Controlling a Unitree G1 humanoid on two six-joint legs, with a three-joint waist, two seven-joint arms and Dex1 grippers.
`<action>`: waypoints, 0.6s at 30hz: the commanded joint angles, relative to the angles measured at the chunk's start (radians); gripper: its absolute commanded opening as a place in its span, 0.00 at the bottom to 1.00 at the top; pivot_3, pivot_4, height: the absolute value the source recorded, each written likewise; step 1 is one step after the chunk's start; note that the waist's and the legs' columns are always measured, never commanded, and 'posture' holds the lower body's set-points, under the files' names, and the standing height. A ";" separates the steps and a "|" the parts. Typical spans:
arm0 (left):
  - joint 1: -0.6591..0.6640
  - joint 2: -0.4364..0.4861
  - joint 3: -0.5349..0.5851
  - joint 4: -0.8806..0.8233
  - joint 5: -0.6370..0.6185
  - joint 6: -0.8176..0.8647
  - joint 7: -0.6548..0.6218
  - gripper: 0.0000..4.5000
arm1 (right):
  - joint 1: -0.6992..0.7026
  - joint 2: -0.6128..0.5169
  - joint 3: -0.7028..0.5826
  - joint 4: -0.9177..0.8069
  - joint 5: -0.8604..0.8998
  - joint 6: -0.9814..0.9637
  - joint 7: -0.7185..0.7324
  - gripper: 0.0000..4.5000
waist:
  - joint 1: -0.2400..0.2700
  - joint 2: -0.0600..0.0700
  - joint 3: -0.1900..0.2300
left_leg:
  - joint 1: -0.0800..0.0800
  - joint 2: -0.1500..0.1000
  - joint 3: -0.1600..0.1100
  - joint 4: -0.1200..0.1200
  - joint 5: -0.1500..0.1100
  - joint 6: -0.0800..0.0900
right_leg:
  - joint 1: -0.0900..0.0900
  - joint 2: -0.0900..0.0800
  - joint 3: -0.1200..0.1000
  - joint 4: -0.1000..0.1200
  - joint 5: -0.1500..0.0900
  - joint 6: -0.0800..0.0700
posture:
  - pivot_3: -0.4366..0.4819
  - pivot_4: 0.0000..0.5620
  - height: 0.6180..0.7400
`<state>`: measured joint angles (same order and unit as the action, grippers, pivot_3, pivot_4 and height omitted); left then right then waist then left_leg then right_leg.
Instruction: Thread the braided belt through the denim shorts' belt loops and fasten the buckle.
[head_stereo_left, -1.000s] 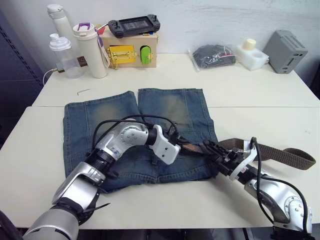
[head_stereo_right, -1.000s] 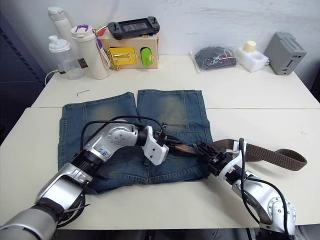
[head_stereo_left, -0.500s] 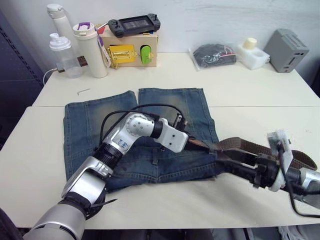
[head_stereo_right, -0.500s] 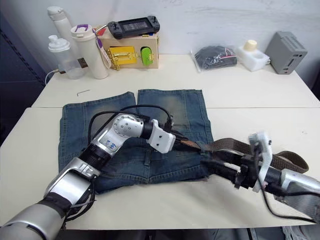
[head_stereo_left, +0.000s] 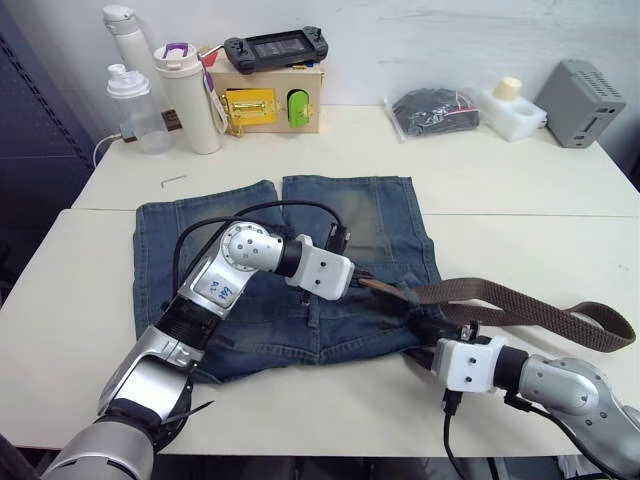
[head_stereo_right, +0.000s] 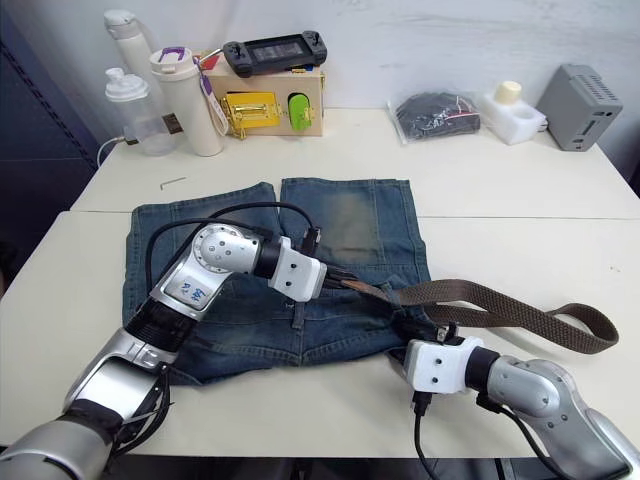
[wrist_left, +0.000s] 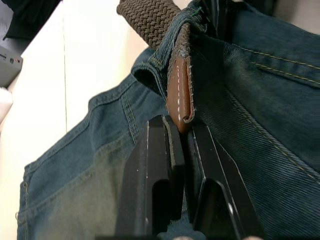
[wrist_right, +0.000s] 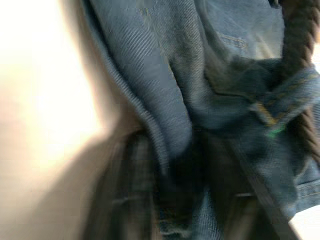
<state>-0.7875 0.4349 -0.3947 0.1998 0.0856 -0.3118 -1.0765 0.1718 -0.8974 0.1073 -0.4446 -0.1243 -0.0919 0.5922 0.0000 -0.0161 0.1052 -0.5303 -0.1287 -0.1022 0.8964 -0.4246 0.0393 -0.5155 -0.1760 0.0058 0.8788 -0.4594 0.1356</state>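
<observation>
Lying flat on the desk (head_stereo_left: 80, 300), the denim shorts (head_stereo_left: 220, 250) had the braided belt (head_stereo_left: 500, 298) trailing from the waistband toward three o'clock. The left end effector (wrist_left: 181, 131) pinched the belt's brown leather tip. The right end effector (head_stereo_left: 428, 345) sat at the waistband corner; its fingers were partly open, but whether they were moving could not be told.

The right gripper's own fingers are a dark smear in the right wrist view — they are partly open, but whether they are moving cannot be read. The belt (wrist_left: 150, 17) runs off the left wrist view's edge, and the shorts (head_stereo_left: 390, 225) cover part of it — the buckle is nowhere discernible.
</observation>
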 joint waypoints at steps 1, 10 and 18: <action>0.002 0.013 0.014 -0.053 0.016 -0.039 0.025 0.00 | -0.012 0.037 -0.044 0.092 -0.043 0.038 -0.047 0.01 | 0.003 0.000 0.000 | 0.000 0.000 0.000 0.000 0.000 0.000 | 0.000 0.000 0.000 0.001 0.000 0.000 | 0.48 0.27 0.22; 0.056 0.064 0.026 -0.123 0.038 -0.042 0.055 0.00 | -0.036 0.045 -0.228 0.304 0.001 0.073 -0.078 0.01 | 0.031 0.000 0.000 | -0.001 -0.009 -0.002 0.006 0.000 0.002 | -0.002 -0.006 0.001 0.012 0.000 0.000 | 0.48 0.27 0.22; 0.065 0.071 0.028 -0.149 0.073 -0.019 0.103 0.00 | -0.076 0.053 -0.251 0.378 -0.007 0.120 -0.081 0.01 | 0.042 0.000 0.000 | -0.004 -0.013 -0.007 0.011 0.001 0.004 | -0.002 -0.008 0.002 0.016 0.000 -0.001 | 0.48 0.27 0.22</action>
<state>-0.7233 0.4899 -0.3939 0.0858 0.1522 -0.3274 -0.9877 0.0798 -0.8437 -0.0896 -0.1325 -0.1157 -0.0496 0.5319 0.0418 -0.0161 0.1051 -0.5348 -0.1419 -0.1091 0.9073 -0.4238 0.0430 -0.5178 -0.1840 0.0082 0.8951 -0.4597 0.1351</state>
